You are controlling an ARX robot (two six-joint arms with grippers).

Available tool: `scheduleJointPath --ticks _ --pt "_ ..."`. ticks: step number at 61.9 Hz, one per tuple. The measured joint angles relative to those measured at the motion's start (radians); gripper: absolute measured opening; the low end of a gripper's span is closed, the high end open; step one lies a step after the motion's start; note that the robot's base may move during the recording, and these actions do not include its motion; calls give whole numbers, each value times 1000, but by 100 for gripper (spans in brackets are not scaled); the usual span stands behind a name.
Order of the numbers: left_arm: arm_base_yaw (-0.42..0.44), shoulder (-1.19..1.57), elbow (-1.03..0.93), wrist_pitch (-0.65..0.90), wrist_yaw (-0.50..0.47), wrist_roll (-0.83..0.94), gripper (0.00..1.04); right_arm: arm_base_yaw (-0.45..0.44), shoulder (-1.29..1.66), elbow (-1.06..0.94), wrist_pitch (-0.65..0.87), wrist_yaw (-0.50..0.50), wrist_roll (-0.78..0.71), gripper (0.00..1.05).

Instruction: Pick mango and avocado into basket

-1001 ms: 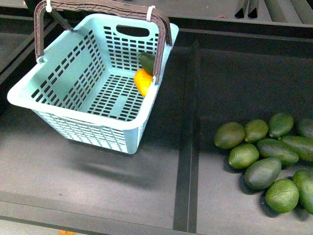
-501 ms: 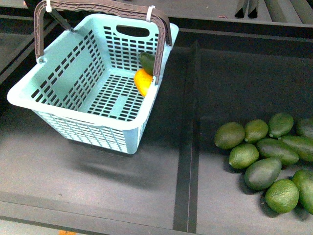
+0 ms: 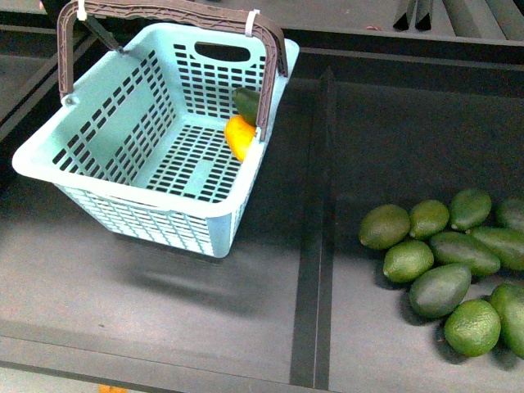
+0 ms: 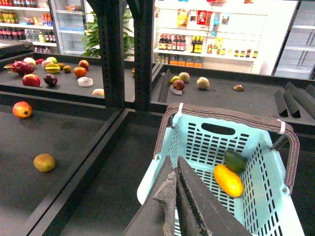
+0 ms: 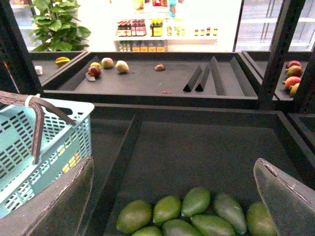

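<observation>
The turquoise basket (image 3: pixel 106 131) with its brown handle (image 3: pixel 176 11) stands on the dark shelf at the left. Inside it, against the right wall, lie the yellow-orange mango (image 3: pixel 239 136) and a dark green avocado (image 3: pixel 246 104). In the left wrist view the mango (image 4: pixel 228 180) and avocado (image 4: pixel 236 161) lie side by side on the basket (image 4: pixel 197 147) floor. My left gripper (image 4: pixel 174 173) is shut and empty, held back short of the basket. My right gripper (image 5: pixel 172 169) is open and held back short of a pile of green avocados (image 5: pixel 195 201). Neither arm shows in the front view.
Several green avocados (image 3: pixel 442 288) lie heaped in the right compartment. A raised divider (image 3: pixel 315 246) splits the shelf between basket and pile. Loose fruits (image 4: pixel 44 162) lie on the shelves to the side in the left wrist view; further shelves with fruit stand behind.
</observation>
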Motion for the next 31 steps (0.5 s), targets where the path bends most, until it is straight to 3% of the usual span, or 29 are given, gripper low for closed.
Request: scheduleJointPath --ticks 18,23,31 --pt "0 -111 0 -111 0 0 2 0 0 0 0 0 0 96" --pt "0 -244 0 -271 0 0 2 0 0 0 0 0 0 96" --pt "0 -280 0 -285 0 0 2 0 0 0 0 0 0 96"
